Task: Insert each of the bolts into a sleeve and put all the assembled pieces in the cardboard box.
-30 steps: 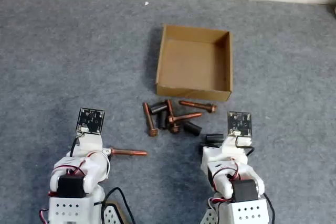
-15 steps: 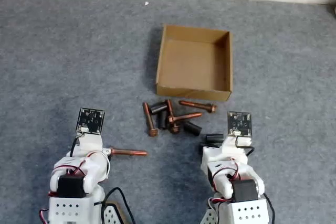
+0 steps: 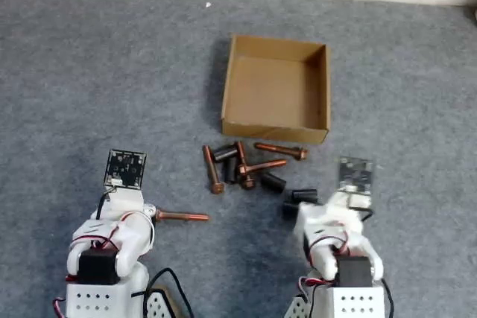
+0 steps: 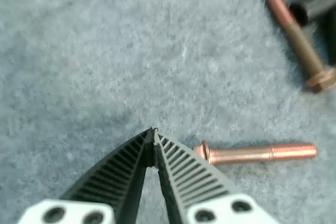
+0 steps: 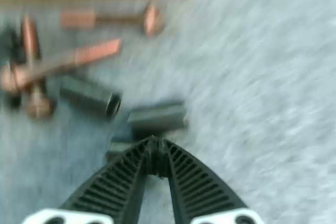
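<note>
- High view: square brown cardboard box (image 3: 274, 133) on the grey carpeted desk (image 3: 112, 72).
- Left wrist view: left pincer (image 4: 153, 136), tips together, beside a lone copper-coloured metal bolt (image 4: 257, 153).
- Right wrist view: right pincer (image 5: 153, 148), tips together, short black cylindrical sleeve (image 5: 157, 117) just beyond.

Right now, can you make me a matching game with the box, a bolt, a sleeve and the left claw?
Things:
1. cardboard box
2. lone bolt
3. sleeve
4. left claw

Descriptions:
A. shut
B. dark tube, lying on its side
C. copper, lying by itself
D. brown, open on top

Pairs: 1-D, 2-C, 3-B, 4-A
</note>
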Robot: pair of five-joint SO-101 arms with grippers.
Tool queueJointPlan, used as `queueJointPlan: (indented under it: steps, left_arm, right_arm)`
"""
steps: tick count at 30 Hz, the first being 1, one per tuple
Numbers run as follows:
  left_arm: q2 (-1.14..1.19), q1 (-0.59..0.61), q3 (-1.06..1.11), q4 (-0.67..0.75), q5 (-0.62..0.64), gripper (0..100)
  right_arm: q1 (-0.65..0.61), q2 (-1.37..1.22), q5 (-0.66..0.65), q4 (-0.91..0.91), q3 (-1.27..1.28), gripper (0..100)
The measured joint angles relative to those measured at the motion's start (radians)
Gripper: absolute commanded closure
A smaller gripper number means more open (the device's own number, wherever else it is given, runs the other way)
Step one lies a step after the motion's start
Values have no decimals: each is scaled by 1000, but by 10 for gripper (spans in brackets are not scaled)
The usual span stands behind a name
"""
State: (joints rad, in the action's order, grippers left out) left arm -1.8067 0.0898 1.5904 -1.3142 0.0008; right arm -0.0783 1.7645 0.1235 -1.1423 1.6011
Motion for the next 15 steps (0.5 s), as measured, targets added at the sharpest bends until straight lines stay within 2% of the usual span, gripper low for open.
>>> queueJointPlan:
  steps: [3, 7, 10, 13, 15]
  left_arm:
    - [0, 0, -14, 40, 0, 993]
    - [0, 11, -29, 49, -55, 993]
    - [0, 83, -29, 58, -138, 993]
    - [0, 172, -43, 69, -160, 993]
    - [0, 190, -44, 74, -161, 992]
  right_arm:
    - [52, -11, -28, 66, -28, 992]
    - [52, -5, -233, 103, -43, 991]
    - [52, -11, -350, 109, -64, 984]
    - [11, -25, -393, 101, -146, 939]
    - [-38, -87, -402, 80, -213, 924]
